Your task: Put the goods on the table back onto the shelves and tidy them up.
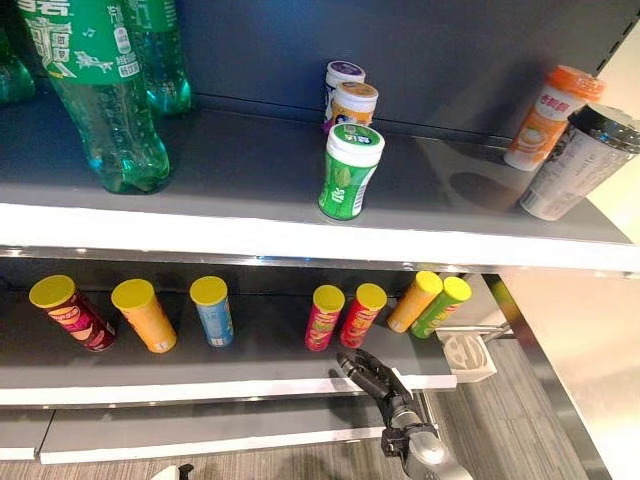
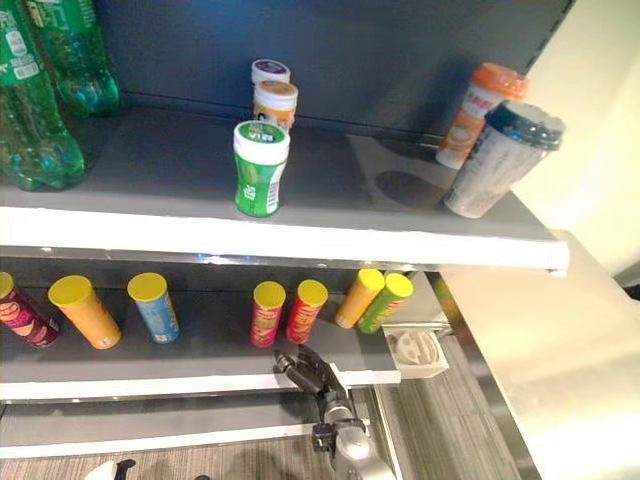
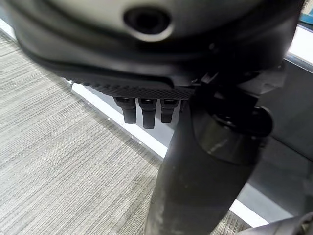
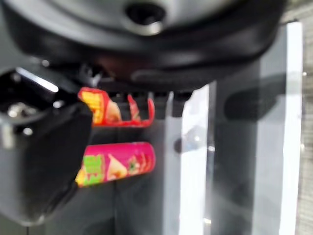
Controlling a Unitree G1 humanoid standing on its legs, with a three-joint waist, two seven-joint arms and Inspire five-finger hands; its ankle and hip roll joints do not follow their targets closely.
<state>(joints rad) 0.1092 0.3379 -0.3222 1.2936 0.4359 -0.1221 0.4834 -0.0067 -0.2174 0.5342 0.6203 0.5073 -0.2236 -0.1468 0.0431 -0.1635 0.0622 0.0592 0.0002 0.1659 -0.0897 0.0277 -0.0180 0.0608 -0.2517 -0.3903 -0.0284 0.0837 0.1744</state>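
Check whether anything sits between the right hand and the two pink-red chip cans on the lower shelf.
Nothing visible does. The right hand hovers at the lower shelf's front edge, fingers relaxed and empty, just in front of the pink can and the red can. Only bare shelf lies between them.

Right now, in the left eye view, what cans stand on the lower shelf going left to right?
Dark red can → orange can → blue can → pink can → red can → orange-yellow can → green can. All have yellow lids. The right hand hangs just in front of the pink and red pair.
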